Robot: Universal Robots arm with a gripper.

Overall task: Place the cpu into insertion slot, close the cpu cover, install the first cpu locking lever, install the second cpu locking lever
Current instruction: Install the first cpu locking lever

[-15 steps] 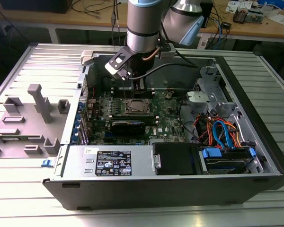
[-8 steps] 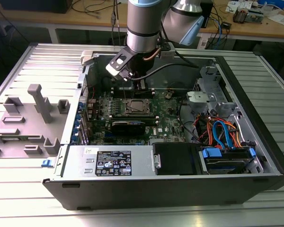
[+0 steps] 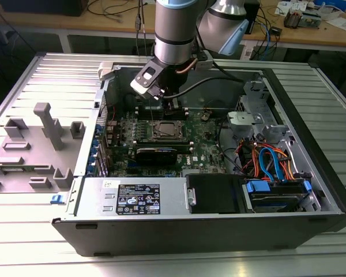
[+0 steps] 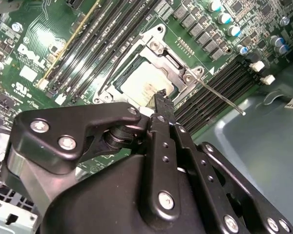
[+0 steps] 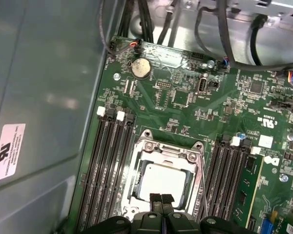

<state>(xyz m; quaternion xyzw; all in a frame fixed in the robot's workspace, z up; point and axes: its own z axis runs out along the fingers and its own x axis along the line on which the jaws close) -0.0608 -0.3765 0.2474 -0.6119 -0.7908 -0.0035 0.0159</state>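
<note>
My tool has its two matte black fingers pressed together, flat face to flat face, with nothing pinched between them. In both wrist views their tips hang at the edge of the socket, just over the rim of the chip. I cannot tell whether they touch the metal.

The chip is a flat square with a dull pale-grey top, and it lies in the socket on the green board. The cover, a thin silver frame with a large square opening, lies flat around it.

In the second wrist view a thin steel lever juts out slantwise over the long black memory slots, its end free. My own black linkage hides the near side of the socket there.

In the exterior view the open computer case sits on a ribbed metal counter, and my arm comes down over the board.
</note>
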